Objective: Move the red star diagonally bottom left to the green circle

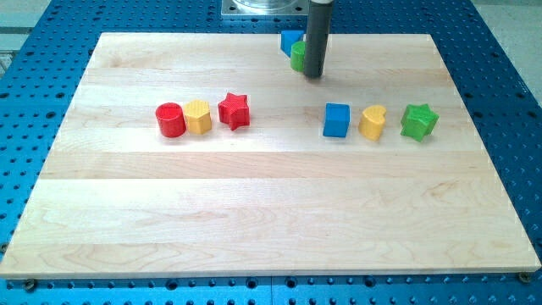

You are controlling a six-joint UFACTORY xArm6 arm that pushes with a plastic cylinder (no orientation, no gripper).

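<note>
red star (234, 111) lies well apart from my tip (313, 75), toward the view's left and a little lower, with the yellow block (198, 117) just beside it and the red cylinder (170, 119) beyond. the green circle (298, 55) is touching my tip on its left, half hidden by the rod, with a blue block (290, 41) behind. i have no fingers, so nothing opens or holds. risk, in my judgement: leaving carelessly may knock the green circle, and an off-centre push may spin the star into the yellow block on the wooden worktop (254, 220).
</note>
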